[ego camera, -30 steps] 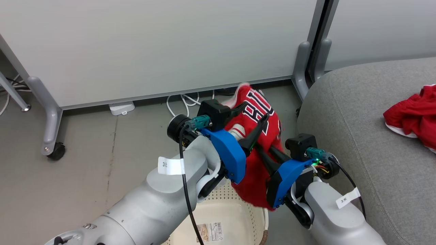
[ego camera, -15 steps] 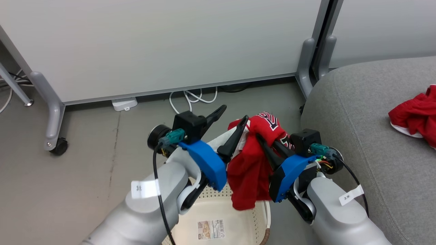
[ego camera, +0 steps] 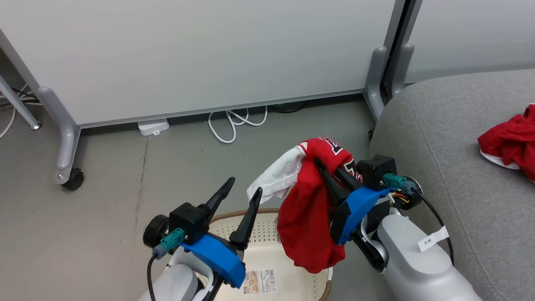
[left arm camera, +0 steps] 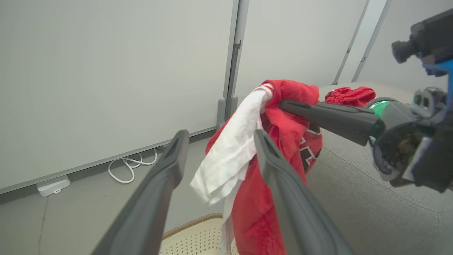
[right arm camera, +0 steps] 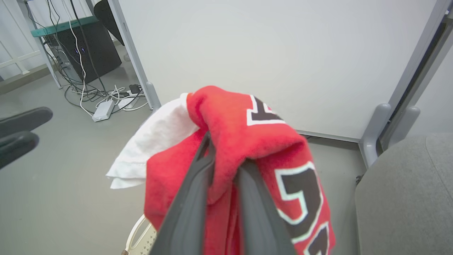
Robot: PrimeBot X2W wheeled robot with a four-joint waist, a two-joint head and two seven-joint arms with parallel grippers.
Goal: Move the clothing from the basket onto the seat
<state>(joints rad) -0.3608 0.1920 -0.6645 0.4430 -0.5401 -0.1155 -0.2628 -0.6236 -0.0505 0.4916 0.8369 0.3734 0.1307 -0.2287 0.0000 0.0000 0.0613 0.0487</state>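
Note:
The red jersey [ego camera: 311,209], with black-and-white lettering and a white lining flap, hangs over the basket's right side. My right gripper [ego camera: 324,167] is shut on its upper fold, seen close in the right wrist view [right arm camera: 224,159] gripping the jersey [right arm camera: 247,131]. My left gripper [ego camera: 245,186] stands open with nothing between its fingers, just left of the cloth above the cream basket [ego camera: 225,216]. In the left wrist view, the left gripper [left arm camera: 221,132] faces the hanging jersey [left arm camera: 283,117]. A second red garment [ego camera: 508,140] lies on the grey seat [ego camera: 439,138] at the right.
White partition panels [ego camera: 209,54] on grey legs, one with a caster [ego camera: 73,180], stand behind. White cables [ego camera: 234,121] and a power block [ego camera: 152,126] lie on the floor beneath them. A dark computer [right arm camera: 95,49] with cables sits further left.
My left gripper has drawn away from the jersey, down and left to above the basket. The jersey now hangs from the right gripper alone, which has barely moved.

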